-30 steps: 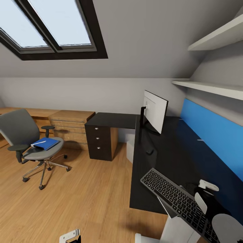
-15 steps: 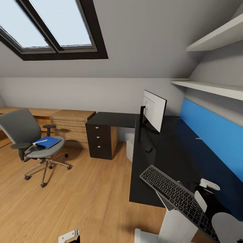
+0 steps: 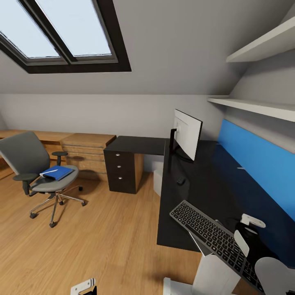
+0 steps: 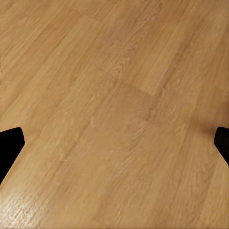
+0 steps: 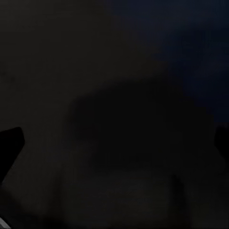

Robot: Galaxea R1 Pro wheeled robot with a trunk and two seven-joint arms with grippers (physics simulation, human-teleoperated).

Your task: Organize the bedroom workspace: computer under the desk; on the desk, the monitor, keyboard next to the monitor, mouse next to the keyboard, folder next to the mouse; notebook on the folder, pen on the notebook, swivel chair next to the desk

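- Sloped grey-white walls and a black-framed skylight [image 3: 61,37] close in an attic bedroom over a light wood floor [image 3: 102,246].
- At far left the swivel chair [image 3: 39,176] stands well apart from the counter [image 3: 205,192], with the blue folder [image 3: 56,173] flat on its seat and a thin white pen on top of it.
- I judge the folder light, stiff and slick-covered; pinching an edge that overhangs the seat looks safest, since a flat top grasp could slide and tip the pen off.
- Low in the head view, the left end effector [image 4: 114,138] hangs over bare floor, its tips spread wide at the wrist picture's edges, released and empty.
- On the counter the monitor [image 3: 187,134] stands upright, and the small dark mouse [image 3: 180,180] lies in front of it.
- Nearer the robot, the keyboard [image 3: 217,239] lies slanted, its near end past the counter's front edge and over the computer [image 3: 213,274].
- It looks rigid, thin and light, best taken across its narrow width near the middle.
- The right end effector [image 5: 114,143] hovers over the dark counter just beside the keyboard, tips spread, holding nothing.
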